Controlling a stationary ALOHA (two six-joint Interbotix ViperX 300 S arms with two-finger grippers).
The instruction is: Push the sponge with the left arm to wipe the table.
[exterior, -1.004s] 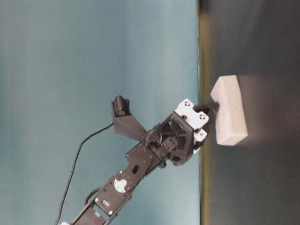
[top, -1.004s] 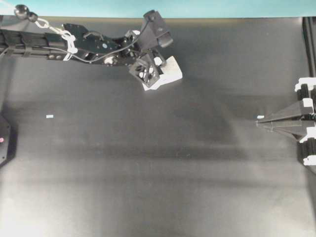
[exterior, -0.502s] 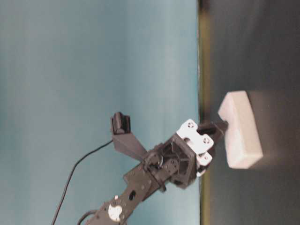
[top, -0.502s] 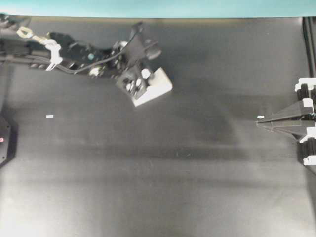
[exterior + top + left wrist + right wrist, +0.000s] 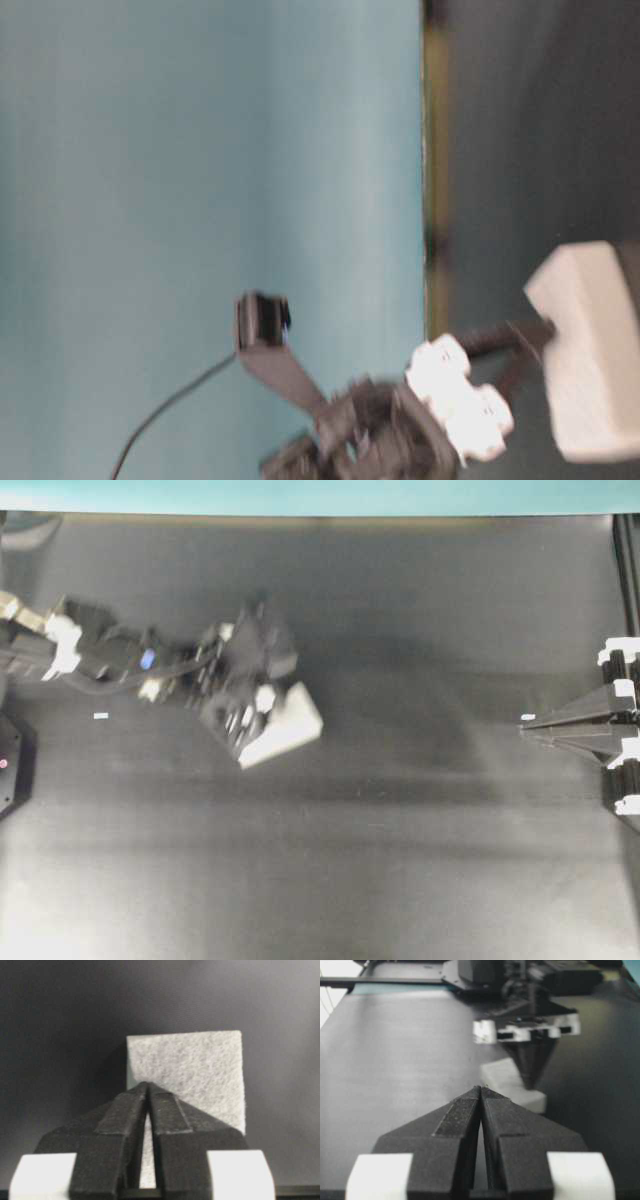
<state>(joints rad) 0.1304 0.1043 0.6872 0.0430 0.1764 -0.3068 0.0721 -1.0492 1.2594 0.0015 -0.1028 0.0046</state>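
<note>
The white sponge [image 5: 285, 727] lies flat on the black table [image 5: 400, 860], left of centre. My left gripper [image 5: 262, 715] is shut, with its closed tips pressed onto the sponge's top near one edge. The left wrist view shows the shut left gripper [image 5: 148, 1086] resting on the sponge [image 5: 200, 1067]. The blurred table-level view shows the sponge [image 5: 590, 360] with the gripper [image 5: 535, 335] against it. My right gripper [image 5: 522, 727] is shut and empty at the right edge, far from the sponge. The right wrist view shows the right gripper [image 5: 481, 1089] and the sponge [image 5: 507, 1080] beyond it.
A tiny white speck [image 5: 100, 716] lies on the table at the left. Another small white bit [image 5: 528, 717] sits by my right gripper's tip. A teal strip [image 5: 320, 495] edges the far side. A dark base [image 5: 8, 765] sits at the left edge.
My left arm has slid the sponge down and to the left in the overhead view, away from the teal edge. The right gripper has not moved.
</note>
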